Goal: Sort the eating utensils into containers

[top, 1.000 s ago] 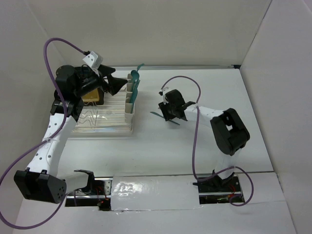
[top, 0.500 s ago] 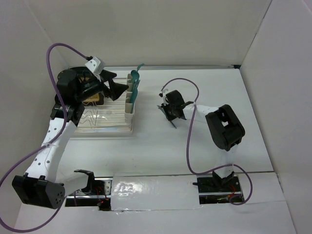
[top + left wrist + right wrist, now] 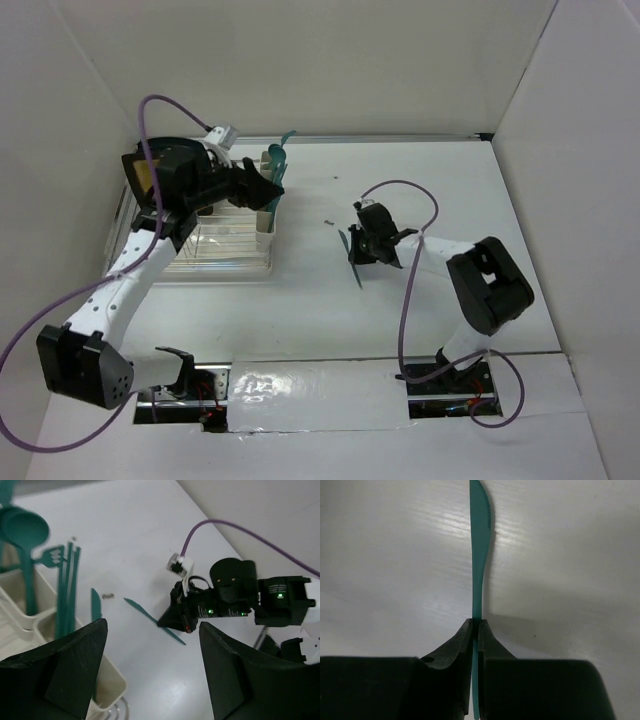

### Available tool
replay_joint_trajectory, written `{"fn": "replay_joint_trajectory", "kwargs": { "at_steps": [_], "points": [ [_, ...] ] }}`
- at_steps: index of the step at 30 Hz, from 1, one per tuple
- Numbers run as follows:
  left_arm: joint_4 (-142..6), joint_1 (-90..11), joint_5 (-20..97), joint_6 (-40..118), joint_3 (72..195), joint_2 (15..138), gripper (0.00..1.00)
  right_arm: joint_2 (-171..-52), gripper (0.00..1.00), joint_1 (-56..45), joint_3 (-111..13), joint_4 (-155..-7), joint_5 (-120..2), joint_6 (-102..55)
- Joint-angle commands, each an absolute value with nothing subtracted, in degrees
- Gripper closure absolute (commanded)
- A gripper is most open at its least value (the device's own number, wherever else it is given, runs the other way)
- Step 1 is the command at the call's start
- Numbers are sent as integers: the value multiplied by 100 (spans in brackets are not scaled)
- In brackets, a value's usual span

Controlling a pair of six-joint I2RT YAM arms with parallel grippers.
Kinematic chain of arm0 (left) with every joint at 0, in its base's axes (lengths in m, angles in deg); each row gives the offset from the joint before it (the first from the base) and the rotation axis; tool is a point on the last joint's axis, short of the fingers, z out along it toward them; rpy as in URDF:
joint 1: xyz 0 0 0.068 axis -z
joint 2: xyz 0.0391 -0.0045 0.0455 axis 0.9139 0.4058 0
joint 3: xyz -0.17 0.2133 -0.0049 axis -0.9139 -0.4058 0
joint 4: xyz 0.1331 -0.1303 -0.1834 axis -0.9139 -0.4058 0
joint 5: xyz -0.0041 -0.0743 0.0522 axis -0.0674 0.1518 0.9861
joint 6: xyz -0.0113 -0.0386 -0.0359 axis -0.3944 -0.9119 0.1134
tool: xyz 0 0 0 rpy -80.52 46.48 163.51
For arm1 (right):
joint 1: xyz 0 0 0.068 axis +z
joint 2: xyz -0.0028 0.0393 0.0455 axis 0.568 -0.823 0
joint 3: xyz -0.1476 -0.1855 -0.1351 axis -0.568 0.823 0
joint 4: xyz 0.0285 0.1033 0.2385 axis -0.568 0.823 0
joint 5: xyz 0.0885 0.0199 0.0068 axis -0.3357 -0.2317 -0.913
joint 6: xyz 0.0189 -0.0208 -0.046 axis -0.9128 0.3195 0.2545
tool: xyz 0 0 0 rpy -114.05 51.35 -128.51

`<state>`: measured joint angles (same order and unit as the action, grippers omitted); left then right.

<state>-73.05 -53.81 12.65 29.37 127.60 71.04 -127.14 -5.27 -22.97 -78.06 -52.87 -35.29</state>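
1. Looking down in the top external view, a white table [image 3: 330, 330] sits in a bay closed off by plain white walls [image 3: 350, 70], with glossy tape [image 3: 300, 385] along its near edge. A dish rack [image 3: 215, 250] stands at the left of the frame. Two cream cups [image 3: 267, 205] on its right edge hold teal utensils [image 3: 278, 165] upright. The left gripper [image 3: 262, 188] hangs over those cups. Near the middle of the frame the right gripper [image 3: 365, 248] is low over the table, and a teal knife [image 3: 344, 241] juts out from it on both sides.
2. In the left wrist view, the left gripper's dark fingers [image 3: 75, 670] stand wide apart along the bottom of the frame with nothing between them. At upper left a spoon [image 3: 22, 530] and forks [image 3: 62, 575] rise from the cups. Right of centre, the right gripper pinches the knife over bare table. Whether the knife touches the surface cannot be told.
3. In the right wrist view, the fingers are pressed together on the knife's handle. The serrated blade runs straight up to the top edge. Its shadow lies close on the right, on the faintly grained white surface.
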Motion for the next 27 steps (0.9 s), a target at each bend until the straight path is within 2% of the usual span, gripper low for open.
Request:
{"fn": "replay_joint_trajectory", "kwargs": {
  "at_steps": [1,9,18,24,27],
  "points": [
    [-7332,-4928,1950,1843,12933,7444,14,-11965,100,-552,-2163,-8095,-5693,-4581],
    [-7041,-3882,3706,892,12871,7717,15,-10383,100,-465,-1933,-8650,-6046,-5372],
    [-6840,-3214,4051,672,13415,8498,15,-9337,100,-385,-1933,-8658,-6185,-5267],
    [-6726,-2950,4122,646,13759,8904,17,-9248,100,-280,-2171,-8535,-6256,-5144],
    [-6646,-2879,4096,681,13838,9018,21,-9231,100,-271,-2171,-8535,-6256,-5144]
  ]
}}
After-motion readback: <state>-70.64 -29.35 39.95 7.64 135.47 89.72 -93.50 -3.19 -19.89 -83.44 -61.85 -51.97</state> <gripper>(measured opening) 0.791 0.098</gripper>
